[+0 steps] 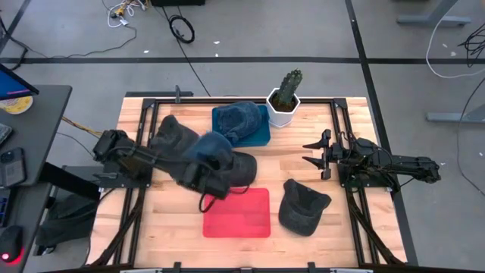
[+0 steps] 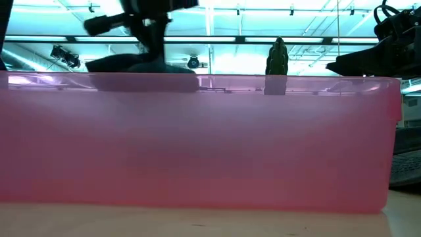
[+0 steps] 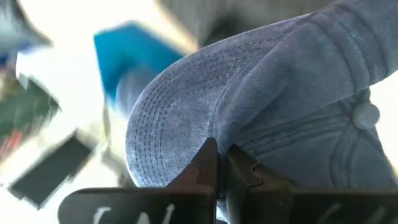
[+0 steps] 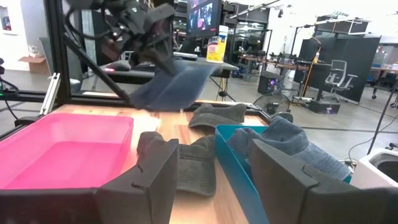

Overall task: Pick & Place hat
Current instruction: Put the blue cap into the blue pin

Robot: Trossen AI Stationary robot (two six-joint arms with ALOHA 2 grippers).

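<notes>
Left gripper: fingers pinched fully together on the fabric of a blue-grey denim cap, gripping where brim meets crown. The cap hangs from this single pinch, lifted clear of the table; in the right wrist view it droops below the raised arm. In the high view it sits over the middle of the table, just beyond the far edge of the red tray. Judged: a carry in progress, cap held aloft so it clears the tray's wall before release.

Red tray: shallow, nothing visible inside it, near centre of the wooden table. Likely the drop point.

Teal tray: far centre, holding another blue cap. Which tray is source and which is goal cannot be settled from the task wording.

Other hats: one dark cap lying on the table right of the red tray; another dark cap lying partly under the left arm at centre.

Potted cactus: white pot, far side, just right of the teal tray; well clear of the carry path.

Right gripper: fingers part open, holding nothing, parked low at the right side, pointing towards the centre; waiting.
</notes>
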